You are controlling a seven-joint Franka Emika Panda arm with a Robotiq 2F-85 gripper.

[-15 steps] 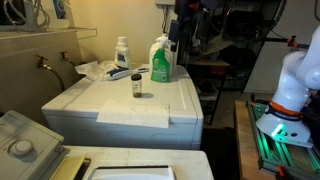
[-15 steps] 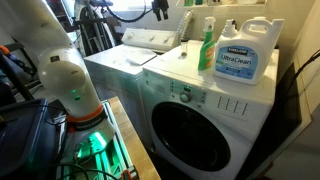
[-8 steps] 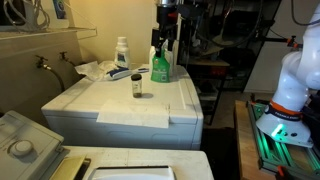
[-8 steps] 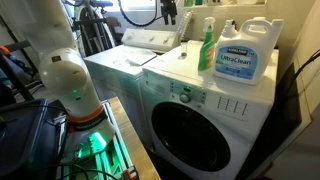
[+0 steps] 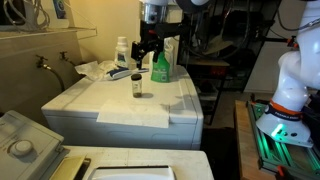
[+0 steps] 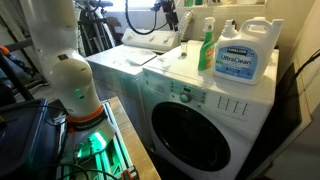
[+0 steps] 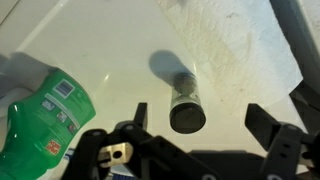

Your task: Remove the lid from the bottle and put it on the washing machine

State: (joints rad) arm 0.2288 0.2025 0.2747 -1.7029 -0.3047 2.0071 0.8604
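Black lid (image 7: 188,119) sits on the clear bottle (image 7: 183,92), upright on the washing machine (image 5: 130,108); gripper (image 7: 198,112) hangs above, jaws wide apart; green sprayer (image 6: 206,45) near; jug (image 6: 240,55) right of it reads "UltraClean".

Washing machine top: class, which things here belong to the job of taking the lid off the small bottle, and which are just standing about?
Belong to the job:
lid
small clear bottle
washing machine
pincer, open above the bottle

Just standing about:
green spray bottle
white bottle with blue label
grey machine with knob
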